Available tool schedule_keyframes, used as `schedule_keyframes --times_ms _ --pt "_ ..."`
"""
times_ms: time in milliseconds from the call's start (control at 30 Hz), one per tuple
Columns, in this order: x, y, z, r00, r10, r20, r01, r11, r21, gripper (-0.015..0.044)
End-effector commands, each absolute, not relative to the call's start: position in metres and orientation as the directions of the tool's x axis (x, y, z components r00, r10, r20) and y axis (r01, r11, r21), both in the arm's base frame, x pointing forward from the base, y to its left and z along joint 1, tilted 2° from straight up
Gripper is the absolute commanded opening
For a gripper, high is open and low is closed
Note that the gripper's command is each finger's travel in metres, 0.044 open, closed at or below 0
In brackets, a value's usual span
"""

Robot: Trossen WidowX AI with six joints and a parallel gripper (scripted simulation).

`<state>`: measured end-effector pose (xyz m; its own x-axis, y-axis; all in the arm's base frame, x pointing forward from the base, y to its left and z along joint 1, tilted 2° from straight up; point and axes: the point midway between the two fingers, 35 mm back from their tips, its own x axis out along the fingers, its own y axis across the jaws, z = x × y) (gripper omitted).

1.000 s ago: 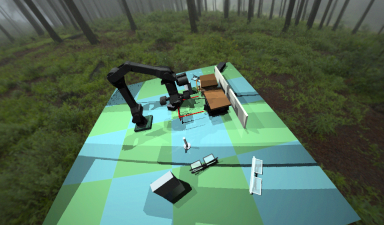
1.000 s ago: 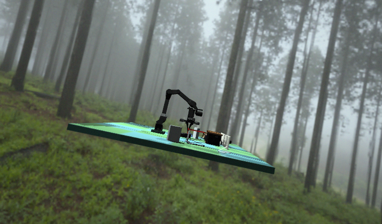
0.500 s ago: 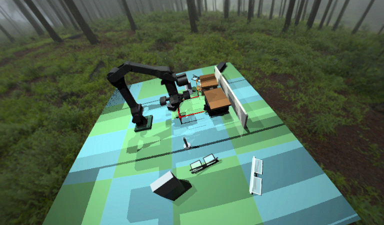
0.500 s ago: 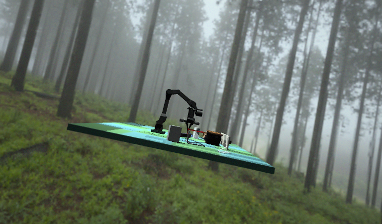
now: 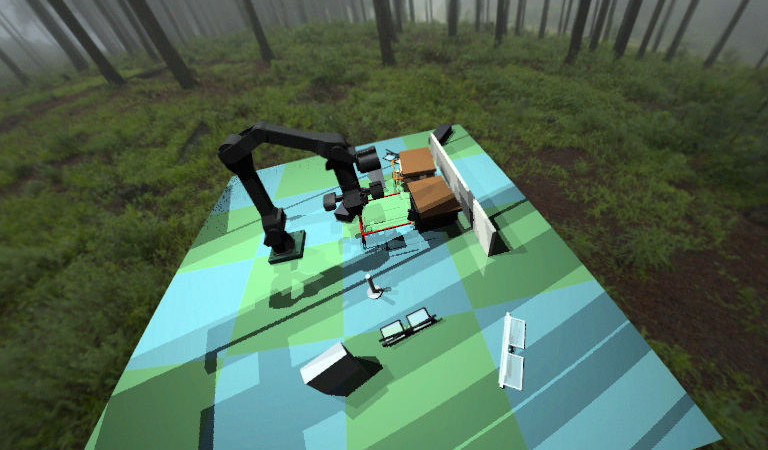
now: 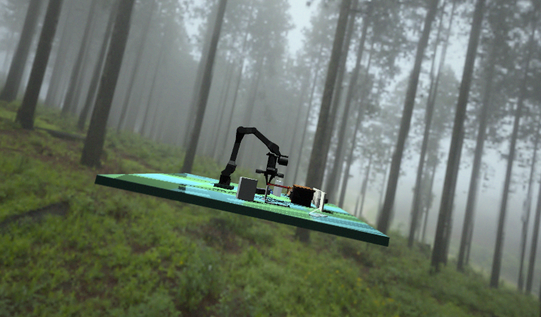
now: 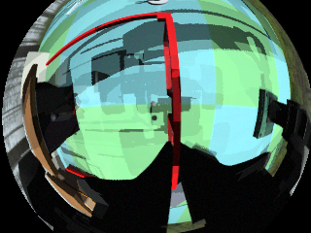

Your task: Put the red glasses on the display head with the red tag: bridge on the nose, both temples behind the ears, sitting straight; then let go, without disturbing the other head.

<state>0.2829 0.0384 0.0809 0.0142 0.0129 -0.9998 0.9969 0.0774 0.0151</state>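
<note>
My gripper [image 5: 355, 212] [image 6: 271, 177] [image 7: 171, 146] is shut on the red glasses [image 5: 386, 227] [image 6: 280, 186] [image 7: 171, 84], gripping the thin red frame. The glasses hang just above the table, open, right in front of the nearer display head [image 5: 433, 198] [image 6: 301, 195] [image 7: 41, 131], a dark block with a brown top. They are not on the head. A second display head [image 5: 416, 163] stands just behind it and an orange frame [image 5: 394, 174] sits at its front. I cannot make out the coloured tags.
A long white panel [image 5: 459, 187] [image 6: 318, 198] stands behind the heads. Nearer the front lie black glasses [image 5: 407, 326], white glasses [image 5: 509, 354] and a white-topped dark box [image 5: 331, 369] [image 6: 246, 189]. A small grey peg [image 5: 372, 286] stands mid-table.
</note>
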Motion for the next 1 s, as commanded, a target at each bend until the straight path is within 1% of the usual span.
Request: schedule_keyframes --times_ms 0,967 --pt "0.291 0.038 0.082 0.029 0.011 -1.000 0.996 0.081 0.029 0.0000" --pt "0.330 0.042 0.083 0.020 0.010 -1.000 0.997 0.081 0.021 0.0000"
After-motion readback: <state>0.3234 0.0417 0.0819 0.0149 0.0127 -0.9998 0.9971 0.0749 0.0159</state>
